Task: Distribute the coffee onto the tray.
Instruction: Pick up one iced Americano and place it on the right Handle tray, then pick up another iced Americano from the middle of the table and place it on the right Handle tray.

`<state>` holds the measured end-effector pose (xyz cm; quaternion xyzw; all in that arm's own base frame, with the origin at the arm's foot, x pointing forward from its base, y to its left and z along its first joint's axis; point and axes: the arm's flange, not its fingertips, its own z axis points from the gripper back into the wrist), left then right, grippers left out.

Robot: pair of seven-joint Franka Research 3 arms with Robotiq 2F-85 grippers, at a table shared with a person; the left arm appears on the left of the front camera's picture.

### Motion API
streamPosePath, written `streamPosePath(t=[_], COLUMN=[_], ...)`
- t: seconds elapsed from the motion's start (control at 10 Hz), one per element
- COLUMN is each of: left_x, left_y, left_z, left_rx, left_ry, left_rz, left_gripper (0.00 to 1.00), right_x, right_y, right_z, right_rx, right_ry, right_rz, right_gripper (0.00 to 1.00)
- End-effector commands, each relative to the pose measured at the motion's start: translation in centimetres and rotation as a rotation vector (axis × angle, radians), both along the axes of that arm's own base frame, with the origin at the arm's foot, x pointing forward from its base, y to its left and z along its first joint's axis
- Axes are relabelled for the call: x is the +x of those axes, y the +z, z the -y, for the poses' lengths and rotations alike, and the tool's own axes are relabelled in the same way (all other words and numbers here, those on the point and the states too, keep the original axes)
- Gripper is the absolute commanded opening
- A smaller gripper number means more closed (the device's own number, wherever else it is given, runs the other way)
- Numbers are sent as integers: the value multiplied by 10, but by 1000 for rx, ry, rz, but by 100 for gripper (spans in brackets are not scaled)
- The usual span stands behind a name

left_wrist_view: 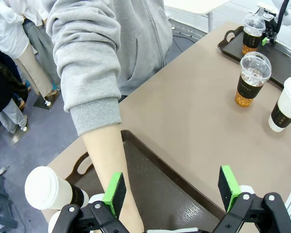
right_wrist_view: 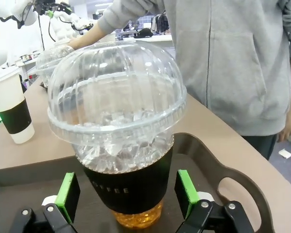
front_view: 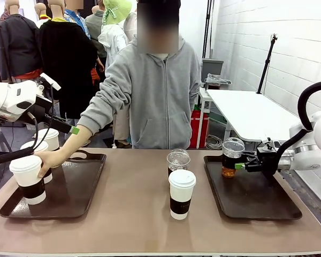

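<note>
One iced cup (right_wrist_view: 121,121) at the tray's (front_view: 267,211) far-left corner, between the wide-open right hand (right_wrist_view: 126,193): probably thin, slippery plastic, so grip its dark band (right_wrist_view: 136,180). The left hand (left_wrist_view: 172,182) is wide open too.

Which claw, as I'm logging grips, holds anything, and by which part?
Neither: the right claw stands open around the dome-lidded cup, not touching it; the left claw is open too.

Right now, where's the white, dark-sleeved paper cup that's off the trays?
Front view: the white paper cup stands mid-table between the left dark tray and right dark tray, camera-side of a clear dome-lidded cup.
</note>
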<state>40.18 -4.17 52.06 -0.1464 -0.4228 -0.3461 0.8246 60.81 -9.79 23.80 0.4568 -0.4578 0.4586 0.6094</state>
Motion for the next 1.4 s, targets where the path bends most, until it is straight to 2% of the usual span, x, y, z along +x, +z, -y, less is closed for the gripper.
streamPosePath(t=[0.0,0.5,0.7,0.9,1.3], left_x=[1,1,1,1,1], left_y=[-2,-2,-2,-2,-2], left_z=[-1,-1,-1,-1,-1], left_rx=[-8,-8,-8,-8,-8], left_ry=[-1,-1,-1,-1,-1], left_rz=[-6,-6,-6,-6,-6], left_gripper=[100,100,100,100,100], right_x=[-17,-59,-82,-106,-133], right_y=[8,15,22,30,36], right_z=[6,29,31,20,-4], right_rx=[23,15,20,51,-23], right_ry=[-61,-189,-234,-193,-145], right_rz=[-36,-49,-90,-122,-169], right_gripper=[100,100,100,100,100])
